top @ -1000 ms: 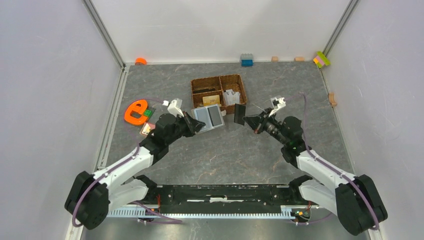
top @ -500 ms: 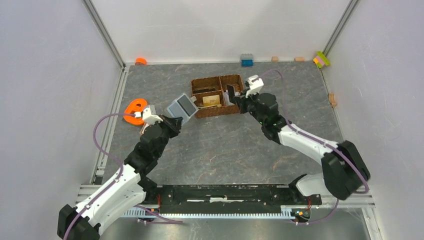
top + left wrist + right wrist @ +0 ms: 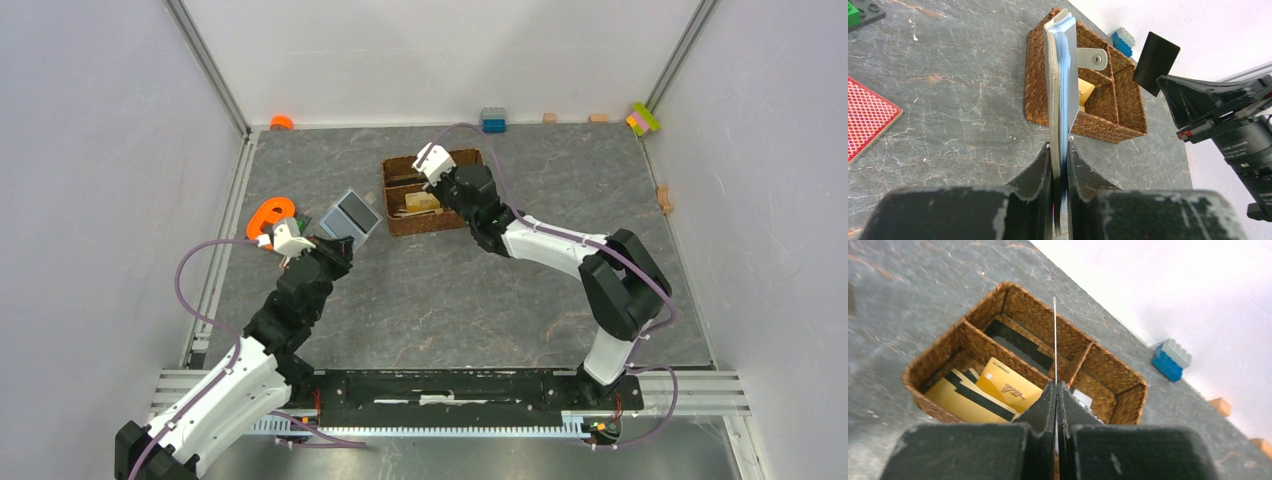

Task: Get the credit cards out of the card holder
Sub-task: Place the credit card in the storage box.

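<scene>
While L claw [image 3: 1060, 147] grips card holder [image 3: 1060, 75] edge-on, long axis points at basket [image 3: 1034, 90].

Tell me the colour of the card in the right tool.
Black; the card shows best in the left wrist view.

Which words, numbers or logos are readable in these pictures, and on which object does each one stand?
Dark logo-like mark on the yellow card lying in the basket: too blurred to read.
No other word, number or sign is legible in any view.
</scene>
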`<state>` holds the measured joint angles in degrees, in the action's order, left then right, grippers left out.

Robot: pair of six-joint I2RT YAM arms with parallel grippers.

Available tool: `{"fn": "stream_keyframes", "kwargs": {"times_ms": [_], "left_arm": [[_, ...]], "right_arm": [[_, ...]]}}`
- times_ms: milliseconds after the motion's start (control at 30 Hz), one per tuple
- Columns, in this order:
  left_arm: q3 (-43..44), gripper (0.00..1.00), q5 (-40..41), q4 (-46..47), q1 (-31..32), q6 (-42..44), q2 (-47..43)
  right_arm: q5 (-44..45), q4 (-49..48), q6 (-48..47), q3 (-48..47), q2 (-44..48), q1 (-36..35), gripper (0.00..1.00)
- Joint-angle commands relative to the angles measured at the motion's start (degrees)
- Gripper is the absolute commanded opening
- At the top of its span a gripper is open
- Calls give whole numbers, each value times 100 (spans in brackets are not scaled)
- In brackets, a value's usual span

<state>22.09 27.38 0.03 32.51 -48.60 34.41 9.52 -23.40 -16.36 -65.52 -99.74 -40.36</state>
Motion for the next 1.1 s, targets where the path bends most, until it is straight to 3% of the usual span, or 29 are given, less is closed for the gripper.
{"fn": "stream_keyframes", "kwargs": {"times_ms": [0,67,200,433,933,1067], "left_arm": [[24,2,304,201,11,-167,41],[33,2,288,204,14,-152,61],[50,2,277,216,12,-84,85],[24,2,328,190,10,-103,17],[58,2,119,219,10,-229,278],[76,2,219,140,10,-229,223]], "right_arm": [[74,-749,-1445,-164,-285,-23,0],[234,-932,-1591,-255,-437,-25,0],[-308,-218,-2060,-886,-804,-32,3],[-400,-7,-2467,-1560,-1471,-60,2],[-335,169,-3504,-2236,-2359,-60,0],[-277,58,-3622,-2302,-2486,-60,4]]}}
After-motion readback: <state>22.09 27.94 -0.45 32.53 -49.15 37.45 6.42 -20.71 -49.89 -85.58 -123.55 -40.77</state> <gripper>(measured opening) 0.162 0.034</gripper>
